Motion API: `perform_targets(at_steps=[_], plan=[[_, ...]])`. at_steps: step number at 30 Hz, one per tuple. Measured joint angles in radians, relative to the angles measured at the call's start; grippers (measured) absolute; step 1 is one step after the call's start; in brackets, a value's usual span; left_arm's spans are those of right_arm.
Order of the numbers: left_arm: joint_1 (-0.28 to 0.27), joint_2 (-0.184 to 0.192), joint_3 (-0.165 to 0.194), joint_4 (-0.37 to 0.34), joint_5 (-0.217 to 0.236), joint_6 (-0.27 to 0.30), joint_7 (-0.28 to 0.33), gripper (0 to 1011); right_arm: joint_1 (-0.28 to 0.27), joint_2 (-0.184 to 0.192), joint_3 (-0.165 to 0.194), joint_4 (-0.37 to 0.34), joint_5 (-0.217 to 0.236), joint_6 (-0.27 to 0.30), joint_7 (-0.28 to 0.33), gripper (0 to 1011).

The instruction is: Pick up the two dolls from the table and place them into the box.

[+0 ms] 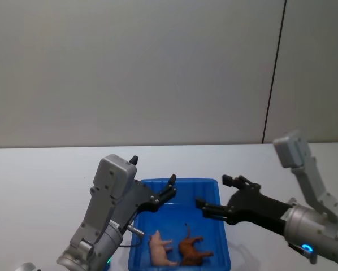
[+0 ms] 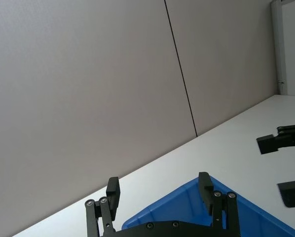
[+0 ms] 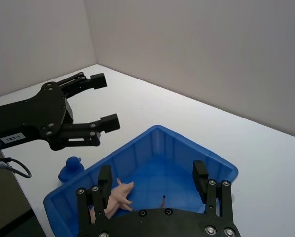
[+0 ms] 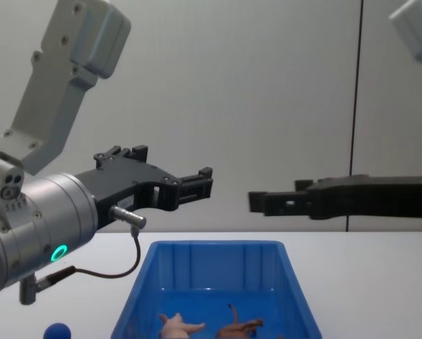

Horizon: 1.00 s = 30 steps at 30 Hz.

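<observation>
Both dolls lie inside the blue box [image 1: 183, 182] near its front wall: the pale pink one [image 1: 160, 248] on the left and the reddish-brown one [image 1: 193, 251] on the right. They also lie low in the chest view, pink doll [image 4: 179, 326] beside brown doll [image 4: 239, 328]. My left gripper [image 1: 153, 169] hovers open above the box's left rear corner, holding nothing. Over the right side my right gripper [image 1: 212, 191] is open and empty too. In the right wrist view the pink doll [image 3: 118, 195] lies below my right gripper [image 3: 152, 170], and the left gripper [image 3: 104, 100] is beyond the box.
A small blue ball-topped object [image 3: 71, 168] stands on the white table [image 1: 44, 175] just outside the box's left wall, also low in the chest view [image 4: 57, 330]. A plain grey wall rises behind the table.
</observation>
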Motion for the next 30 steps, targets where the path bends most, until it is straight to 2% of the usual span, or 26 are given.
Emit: perform_targets(at_steps=[10, 16, 24, 30], plan=[[0.000, 0.000, 0.000, 0.000, 0.000, 0.000, 0.000, 1001, -0.049, 0.063, 0.038, -0.035, 0.060, -0.034, -0.001, 1001], [0.006, 0.006, -0.002, -0.005, 0.003, 0.007, 0.004, 1001, -0.063, 0.081, 0.049, -0.045, 0.077, -0.044, -0.002, 1001], [0.043, 0.047, -0.016, -0.049, 0.007, 0.051, 0.036, 1001, -0.076, 0.097, 0.058, -0.053, 0.092, -0.053, -0.003, 1001], [0.096, 0.094, -0.029, -0.088, -0.016, 0.088, 0.077, 1001, -0.082, 0.104, 0.062, -0.057, 0.099, -0.057, -0.004, 1001]])
